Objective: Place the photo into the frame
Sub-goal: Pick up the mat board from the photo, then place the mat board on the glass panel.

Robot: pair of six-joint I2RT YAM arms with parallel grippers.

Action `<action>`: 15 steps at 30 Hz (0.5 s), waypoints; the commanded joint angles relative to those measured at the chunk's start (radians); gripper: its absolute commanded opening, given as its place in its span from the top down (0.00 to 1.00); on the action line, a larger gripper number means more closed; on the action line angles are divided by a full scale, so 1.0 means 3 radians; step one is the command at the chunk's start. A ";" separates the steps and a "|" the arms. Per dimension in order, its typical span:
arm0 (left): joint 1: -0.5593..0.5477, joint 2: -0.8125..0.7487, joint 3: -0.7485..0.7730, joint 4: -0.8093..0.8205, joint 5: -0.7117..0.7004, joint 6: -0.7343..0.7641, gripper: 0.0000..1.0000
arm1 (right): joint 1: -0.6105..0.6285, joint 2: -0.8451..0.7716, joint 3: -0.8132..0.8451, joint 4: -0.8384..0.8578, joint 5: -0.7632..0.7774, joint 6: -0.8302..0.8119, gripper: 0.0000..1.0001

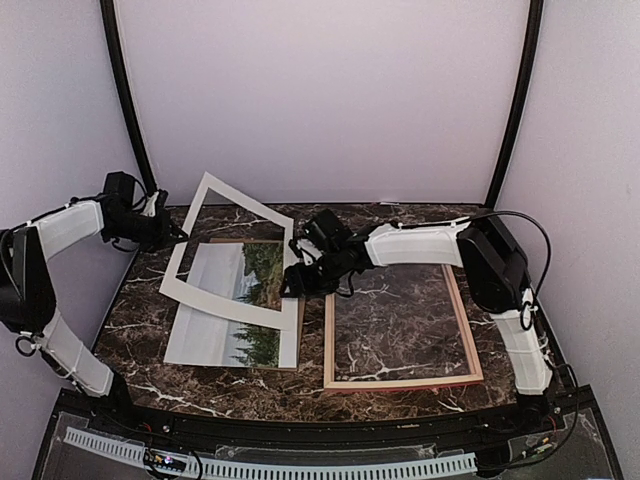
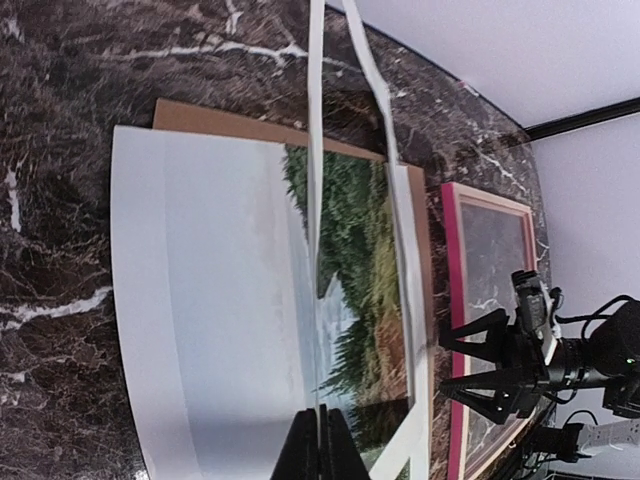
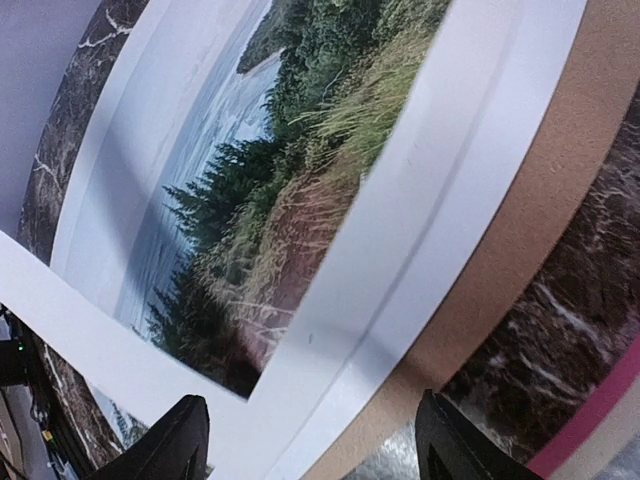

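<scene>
Pinching white mat (image 1: pixel 220 305), left end effector (image 1: pixel 178 238); right end effector (image 1: pixel 295 280) wide near photo (image 1: pixel 225 345)

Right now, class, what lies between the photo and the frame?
In the right wrist view, the brown backing panel juts out past the photo, then a strip of bare marble table runs before the frame.

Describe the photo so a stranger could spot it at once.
On the dark marble table, look left of the empty frame. The photo lies on a brown board, under the raised white mat; it alone shows trees and water.
</scene>
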 commanded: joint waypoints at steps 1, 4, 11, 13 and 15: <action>-0.0014 -0.0515 -0.0015 0.0179 0.0366 -0.0192 1.00 | -0.0125 -0.0579 -0.0235 0.0127 0.0004 0.0015 0.27; -0.0110 -0.0766 0.0007 0.0323 0.0559 -0.0425 1.00 | -0.0209 -0.0908 -0.0463 0.0162 0.0020 0.0017 0.26; -0.0929 -0.0964 0.0299 0.0759 0.0577 -0.0901 1.00 | -0.0416 -0.1569 -0.1028 0.0129 0.0217 0.0024 0.24; -0.1180 -0.0901 0.0451 0.0897 0.0581 -0.1051 1.00 | -0.0521 -0.1772 -0.1181 0.0047 0.0364 0.0032 0.24; -0.1432 -0.0807 0.0629 0.1024 0.0570 -0.1207 1.00 | -0.0659 -0.2006 -0.1374 -0.0046 0.0501 0.0058 0.24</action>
